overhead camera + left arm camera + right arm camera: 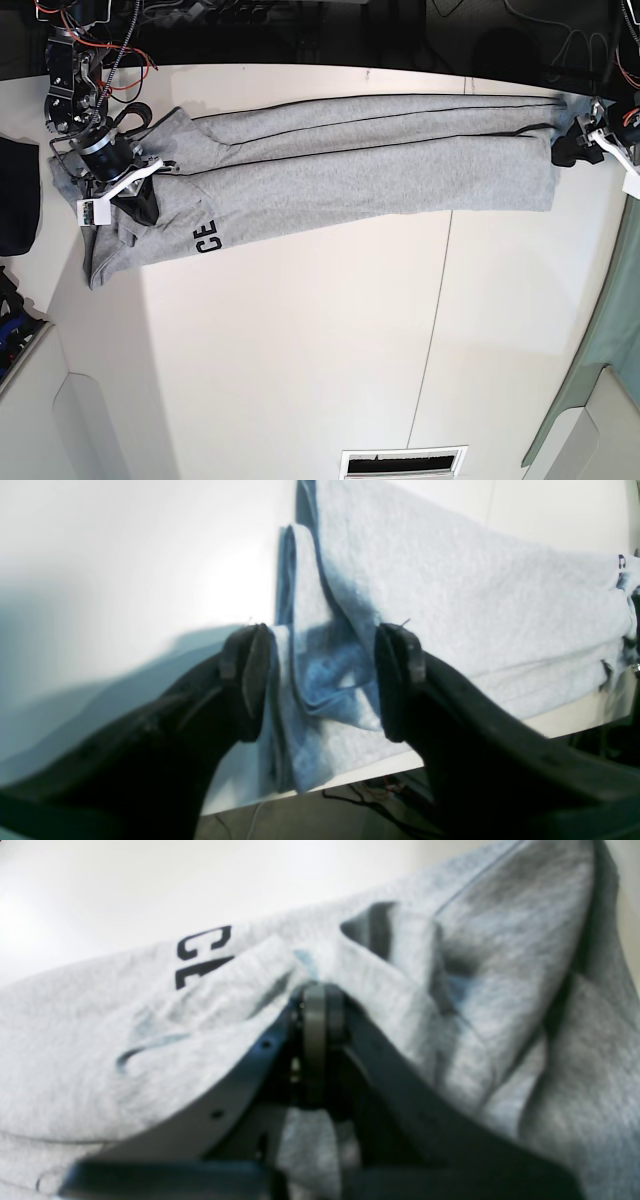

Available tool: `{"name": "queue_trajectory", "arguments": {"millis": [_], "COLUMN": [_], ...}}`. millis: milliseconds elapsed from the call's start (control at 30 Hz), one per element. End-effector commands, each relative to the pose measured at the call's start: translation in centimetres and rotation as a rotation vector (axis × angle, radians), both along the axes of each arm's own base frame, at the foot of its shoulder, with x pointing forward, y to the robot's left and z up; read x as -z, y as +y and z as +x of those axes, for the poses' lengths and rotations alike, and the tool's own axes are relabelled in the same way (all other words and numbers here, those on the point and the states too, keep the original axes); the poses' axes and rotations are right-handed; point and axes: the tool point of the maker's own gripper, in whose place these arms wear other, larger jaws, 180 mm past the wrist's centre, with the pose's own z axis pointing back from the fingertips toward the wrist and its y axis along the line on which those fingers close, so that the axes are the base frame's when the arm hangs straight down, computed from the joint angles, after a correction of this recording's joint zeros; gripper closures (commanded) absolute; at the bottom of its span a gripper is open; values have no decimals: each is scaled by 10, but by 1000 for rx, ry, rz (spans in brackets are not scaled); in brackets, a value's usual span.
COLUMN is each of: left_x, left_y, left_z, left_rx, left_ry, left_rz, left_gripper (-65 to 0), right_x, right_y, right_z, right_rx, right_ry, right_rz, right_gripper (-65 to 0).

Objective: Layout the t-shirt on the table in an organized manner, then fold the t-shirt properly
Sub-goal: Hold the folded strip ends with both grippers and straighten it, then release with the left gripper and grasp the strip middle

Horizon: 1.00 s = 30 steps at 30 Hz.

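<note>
Grey t-shirt (350, 165) stretches lengthwise across the table (300, 340), lettering at the right hand's (140, 195) end.

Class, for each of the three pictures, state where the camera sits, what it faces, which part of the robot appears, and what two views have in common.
Left wrist: sits on the left arm, faces the t-shirt's folded end at the table edge; the left gripper shows, jaws open.
Right wrist: sits on the right arm, faces bunched fabric close up; the right gripper shows, jaws shut on cloth.
Base: looks down from overhead on the whole tabletop; both arms show at the shirt's ends.
Shared: right wrist and base both show the black lettering.
</note>
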Motion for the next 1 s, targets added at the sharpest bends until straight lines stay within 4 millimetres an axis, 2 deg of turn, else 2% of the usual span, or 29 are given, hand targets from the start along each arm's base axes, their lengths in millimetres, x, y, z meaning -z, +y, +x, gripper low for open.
{"name": "queue_trajectory", "arguments": {"millis": [0,200,333,367,467,533,633,733,867,967], "left_x": [-10,8,11,11,9,7,-5,-22,-52,-70], "left_y": [5,0,-1,-2,-14,-24,-34,-31,-30,-44], "left_z": [8,-5,-6,-5,-2,2,13,26,43,47], "left_rx": [1,57,55,53,71,53,15,5,65,152], "left_ry": [-34,34,36,30,-5,-29,-96,-169,-246,-267], "left_rz": [9,70,74,70,26,-26,-109,-109,-53,-31], "left_gripper": [-357,-356,-342,-300,-103,-13,0,0,0,0], "right_x": [-8,-8,-8,-8,-8,-8,-8,-8,-8,-8], "right_y": [-6,-6,-6,-6,-6,-6,-6,-6,-6,-6], "right_z": [8,8,8,8,8,8,8,7,8,7], "right_rx": [5,5,5,5,5,5,5,5,5,5], "right_ry": [-24,-25,-25,-25,-25,-25,-24,-23,-24,-23], "right_rz": [-8,-8,-8,-7,-7,-7,-7,-9,-8,-8], "right_gripper": [0,0,0,0,0,0,0,0,0,0]}}
